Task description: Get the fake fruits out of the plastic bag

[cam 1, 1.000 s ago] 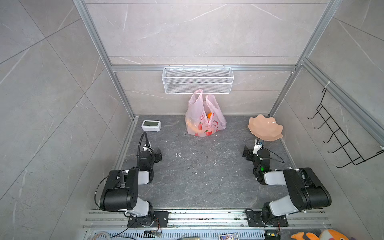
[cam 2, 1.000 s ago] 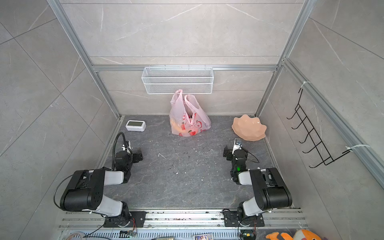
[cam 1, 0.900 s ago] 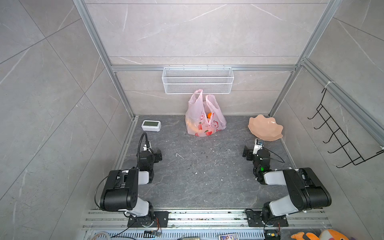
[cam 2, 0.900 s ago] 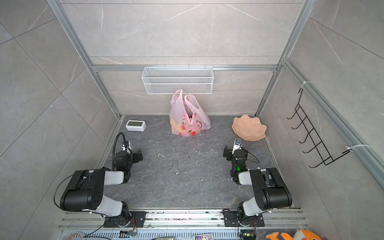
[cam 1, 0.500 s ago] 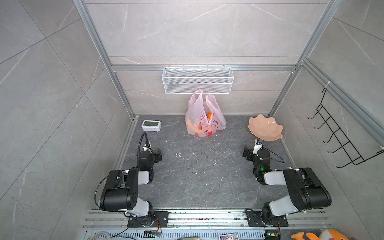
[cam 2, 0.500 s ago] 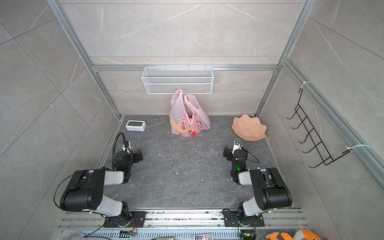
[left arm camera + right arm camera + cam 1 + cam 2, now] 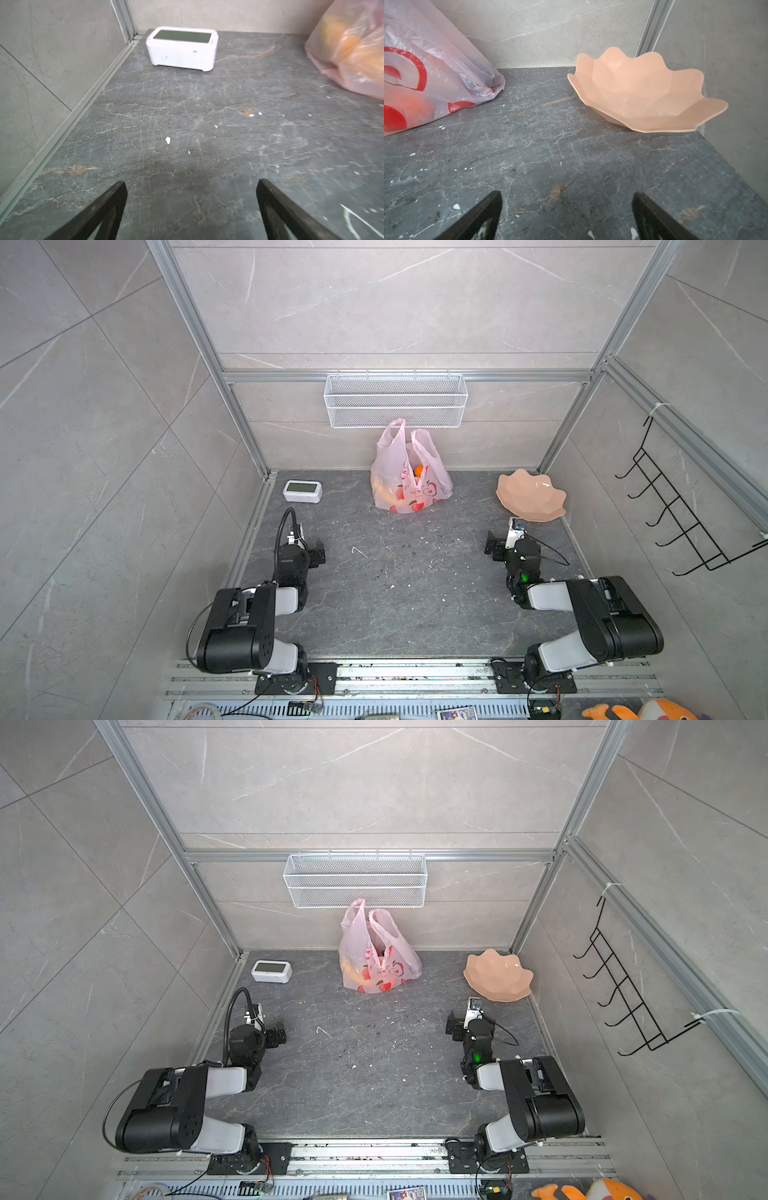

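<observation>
While the fake fruits (image 7: pixel 419 470) sit inside the plastic bag (image 7: pixel 390 472) at the back of the tabletop (image 7: pixel 395 593), our left arm (image 7: pixel 293 564) and right arm (image 7: pixel 519 562) rest well apart from it, jaws spread, nothing taken out yet.

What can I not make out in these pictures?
- The fake fruits: in both top views the plastic bag covers nearly all of them; no count is possible.
- Wrist views: the frame edge cuts the bag, and its film blurs the shapes inside.
- The orange plush toy: in both top views the bottom edge cuts it.
</observation>
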You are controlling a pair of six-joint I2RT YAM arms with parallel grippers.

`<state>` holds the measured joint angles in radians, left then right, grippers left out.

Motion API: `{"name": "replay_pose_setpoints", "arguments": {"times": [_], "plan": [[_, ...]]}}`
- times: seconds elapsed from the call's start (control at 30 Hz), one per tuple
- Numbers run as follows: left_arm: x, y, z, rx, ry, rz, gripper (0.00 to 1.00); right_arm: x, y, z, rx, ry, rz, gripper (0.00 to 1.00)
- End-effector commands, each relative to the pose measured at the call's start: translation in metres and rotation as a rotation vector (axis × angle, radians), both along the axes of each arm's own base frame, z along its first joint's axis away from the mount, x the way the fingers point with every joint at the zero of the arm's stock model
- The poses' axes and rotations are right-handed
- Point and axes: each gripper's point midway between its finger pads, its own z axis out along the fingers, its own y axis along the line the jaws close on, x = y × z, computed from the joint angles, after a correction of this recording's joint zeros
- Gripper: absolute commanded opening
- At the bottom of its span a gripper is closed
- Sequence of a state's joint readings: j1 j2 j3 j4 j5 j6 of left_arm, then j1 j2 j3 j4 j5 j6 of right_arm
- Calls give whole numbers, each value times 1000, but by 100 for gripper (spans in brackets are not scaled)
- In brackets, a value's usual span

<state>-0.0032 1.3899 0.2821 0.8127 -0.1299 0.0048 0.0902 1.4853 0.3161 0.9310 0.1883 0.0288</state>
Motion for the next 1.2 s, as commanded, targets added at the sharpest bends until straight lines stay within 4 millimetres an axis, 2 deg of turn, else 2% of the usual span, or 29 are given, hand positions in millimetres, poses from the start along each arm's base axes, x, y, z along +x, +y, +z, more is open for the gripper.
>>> {"name": "replay_pose_setpoints", "arguments": {"times": [0.0,0.07,0.17,0.33,0.47,0.53,0.57,0.6,0.63,0.73,0.8,0.87,1.0,1.1,1.17], "plan": [[-5,-7,41,25,-85,-2,100,-9,9,19,-12,-57,44,100],[-14,-12,55,-7,-105,-2,100,-16,11,27,-16,-72,49,100],[-27,-15,82,-145,-170,44,100,-23,15,46,-30,-113,57,100],[-48,6,112,-481,-159,290,100,-49,29,96,85,-230,133,100],[-41,-31,142,-665,-195,103,100,-71,15,132,341,-233,16,100],[-43,-35,138,-813,-179,134,100,-82,14,144,383,-192,4,100],[-42,-40,143,-831,-196,96,100,-86,14,149,390,-172,-1,100],[-39,-52,158,-812,-232,-9,100,-90,11,149,411,-142,-30,100],[-35,-62,163,-776,-221,-75,100,-94,9,148,425,-123,-48,100],[-17,-81,166,-700,-101,-151,100,-100,10,138,482,-111,-56,100],[-3,-102,170,-676,-55,-212,100,-101,16,127,528,-101,-34,100],[10,-134,179,-593,-25,-283,100,-99,27,120,553,-89,23,100],[33,-210,189,-376,90,-426,100,-97,30,116,535,-36,34,100],[58,-247,197,-272,111,-439,100,-98,29,113,537,-30,24,100],[76,-261,207,-221,117,-407,100,-99,29,115,544,-40,25,100]]}}
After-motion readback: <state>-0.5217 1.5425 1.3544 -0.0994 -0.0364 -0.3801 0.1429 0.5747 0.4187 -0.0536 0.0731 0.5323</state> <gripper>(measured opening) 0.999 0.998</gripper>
